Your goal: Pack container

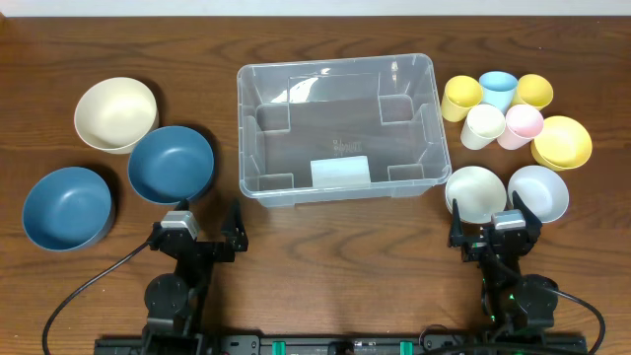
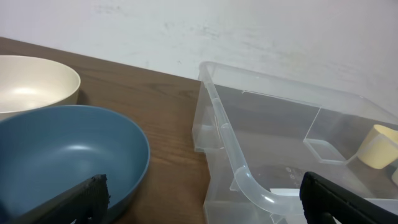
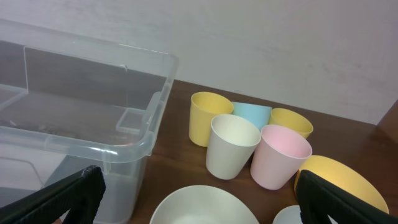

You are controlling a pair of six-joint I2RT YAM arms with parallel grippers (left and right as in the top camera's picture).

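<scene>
So the container (image 1: 338, 126) is sitting pretty much dead centre on the bench (image 1: 335, 258), long side facing the arms, and nothing is lying inside it. Its pale label (image 1: 340, 173) is showing on the near wall.

The left claw (image 1: 195, 233) is hanging out near the front edge of the bench with its fingers spread wide, gripping nothing. In the left wrist view the dark fingertips (image 2: 81, 199) are poking in at the bottom corners, with the rim of a blue bowl (image 1: 171, 164) and the container's corner showing between them. The right claw (image 1: 494, 227) is doing the same on the other side: spread wide, nothing in it, sitting just on the near side of a white bowl (image 1: 475, 192).

Off to the left, a cream bowl (image 1: 115, 114) is sitting toward the back, right up against that blue bowl, and a second blue bowl (image 1: 67, 206) is resting closer to the front corner.

On the right, five cups are bunching together. A yellow cup (image 1: 460, 98), a light blue cup (image 1: 498, 91) and a second yellow cup (image 1: 533, 92) are lining up at the back, with a white cup (image 1: 483, 126) and a pink cup (image 1: 522, 126) in front of them. A yellow bowl (image 1: 563, 142) is sitting just beside the pink cup, and a pale bluish bowl (image 1: 538, 192) is sitting next to the white bowl.
</scene>
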